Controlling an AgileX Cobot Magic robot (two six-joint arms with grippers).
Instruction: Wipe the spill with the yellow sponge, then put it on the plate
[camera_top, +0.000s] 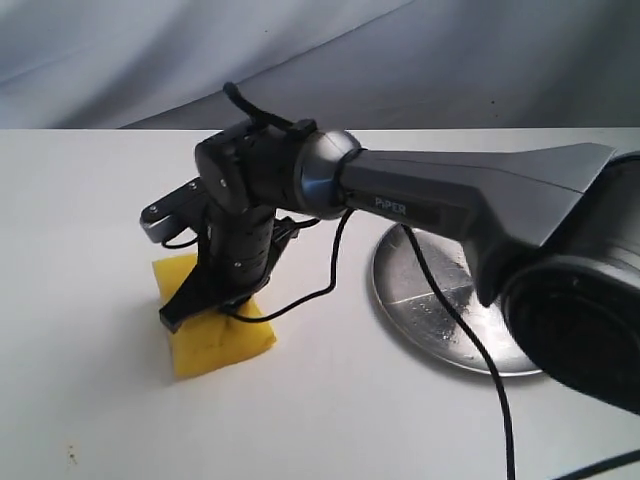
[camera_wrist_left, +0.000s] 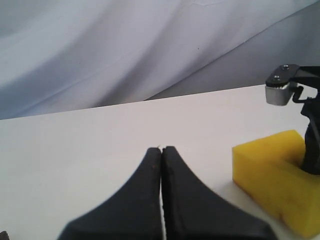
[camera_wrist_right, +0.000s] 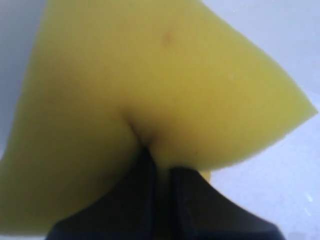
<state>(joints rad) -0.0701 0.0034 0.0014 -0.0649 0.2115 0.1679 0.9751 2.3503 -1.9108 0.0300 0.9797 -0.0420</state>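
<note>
The yellow sponge (camera_top: 215, 335) rests on the white table left of centre, pressed down under my right gripper (camera_top: 212, 298). That gripper is shut on the sponge (camera_wrist_right: 150, 90), pinching a fold of the foam between its black fingers (camera_wrist_right: 190, 200). The sponge (camera_wrist_left: 277, 182) also shows at the edge of the left wrist view. The silver plate (camera_top: 440, 300) lies to the right, partly behind the right arm. My left gripper (camera_wrist_left: 161, 149) is shut with nothing in it, well above bare table. The spill is hidden from every view.
A black cable (camera_top: 470, 340) hangs from the right arm and crosses over the plate. A grey cloth backdrop (camera_top: 300, 50) rises behind the table's far edge. Small dark specks (camera_top: 70, 455) mark the table near the front left.
</note>
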